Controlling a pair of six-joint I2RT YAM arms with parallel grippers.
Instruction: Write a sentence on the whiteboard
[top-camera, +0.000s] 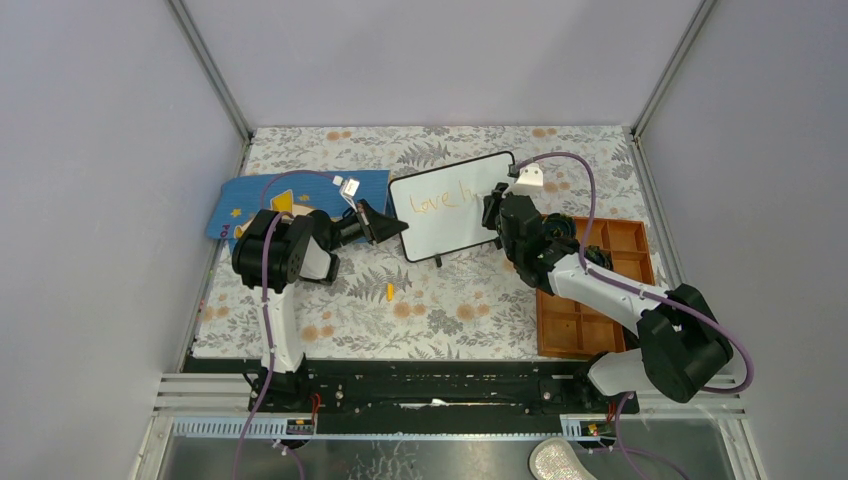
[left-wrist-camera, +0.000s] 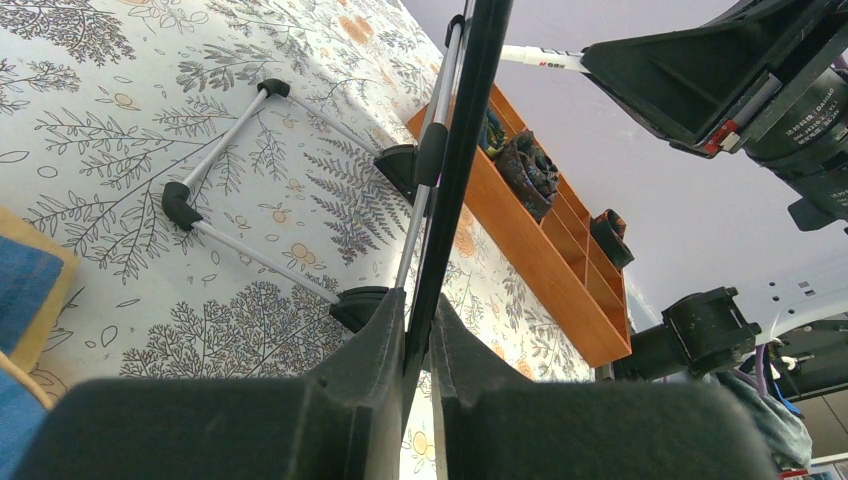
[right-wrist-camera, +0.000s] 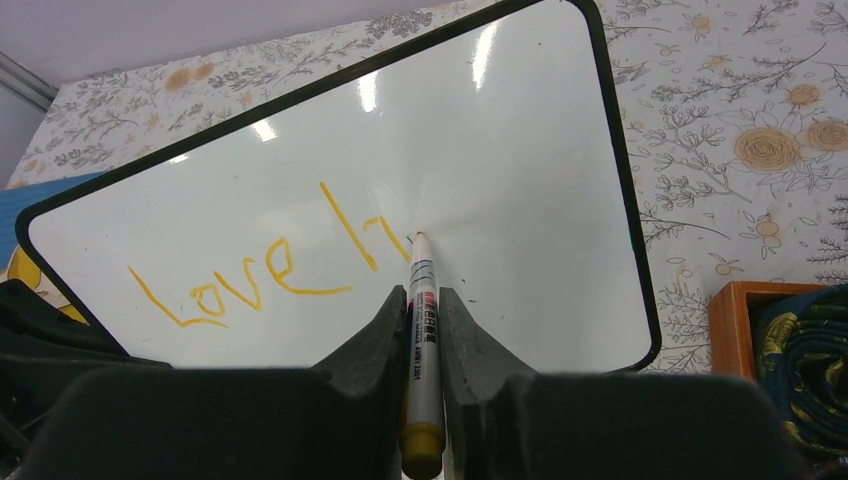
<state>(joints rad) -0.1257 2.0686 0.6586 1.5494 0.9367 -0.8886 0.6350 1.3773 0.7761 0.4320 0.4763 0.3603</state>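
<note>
Top external view: on the floral counter (top-camera: 430, 300), the left tool (top-camera: 378, 222) reaches over from beside the blue mat (top-camera: 300, 185) and meets the left edge of the whiteboard (top-camera: 450, 232). The board stands propped near the counter's middle, with the right tool (top-camera: 492, 208) at its right half and the orange tray (top-camera: 545, 320) just beyond.

Left wrist view: the left tool (left-wrist-camera: 418, 312) is pressed together on the board's thin black frame (left-wrist-camera: 465, 150), seen edge-on. This view alone shows the wire stand (left-wrist-camera: 230, 130) and its black feet behind the board.

Right wrist view: the right tool (right-wrist-camera: 423, 300) pinches a marker (right-wrist-camera: 419, 272) whose tip touches the white surface. This view shows the orange sentence (right-wrist-camera: 260, 275) largest. It reads "Love h", and the tip sits just right of the "h".
</note>
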